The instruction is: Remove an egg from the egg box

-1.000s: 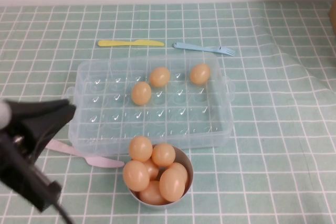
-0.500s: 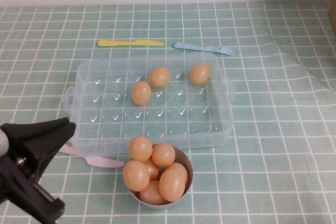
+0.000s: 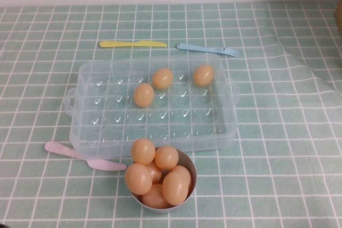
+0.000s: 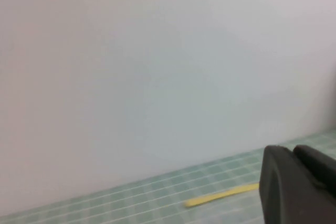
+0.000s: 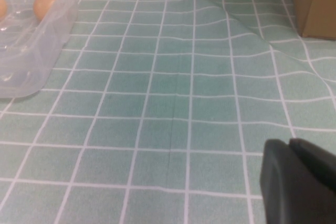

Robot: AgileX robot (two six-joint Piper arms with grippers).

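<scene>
the green checked tablecloth (image 3: 299, 148) covers the whole table, with a raised fold running across its right part. the egg box (image 3: 107, 126) sits in the middle of it, clear plastic with dimpled cells and small side handles, holding three eggs in its far half: one egg (image 3: 143, 94) towards the left, another egg (image 3: 162, 78) just beside it further back, and a third egg (image 3: 203, 75) apart on the right. touching the box's near edge is a small grey bowl (image 3: 189, 170) heaped with more eggs (all alike in colour). a pink knife (image 3: 80, 156) lies partly under the box's near left corner. beyond the box lie a yellow knife (image 3: 132, 44) and a blue fork (image 3: 208, 49). a brown box (image 5: 315, 1) stands at the cloth's far right edge. the left gripper (image 4: 296, 184) is raised off the table, facing the wall, clenched and empty. the right gripper (image 5: 296, 179) hangs low over bare cloth right of the egg box; i cannot tell how its claw stands.
</scene>
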